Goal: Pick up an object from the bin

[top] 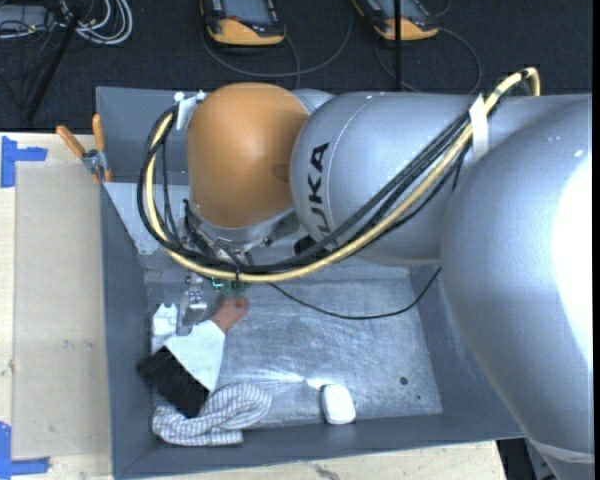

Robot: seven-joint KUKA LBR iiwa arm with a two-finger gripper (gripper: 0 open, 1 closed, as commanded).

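Observation:
My gripper [193,306] comes down from under the arm's wrist into the left part of the bin. Just right of it lies a small reddish-brown thing [231,311], touching or nearly touching it. A small white crumpled piece [165,319] sits just to its left. Below it is the white flat part of a brush, with black bristles at its lower left.
A striped grey-white cloth [216,413] lies bunched along the bin's front wall. A white oval thing [337,404] rests to the cloth's right. The arm and its orange cover hide the back of the bin; the right floor shows bare metal.

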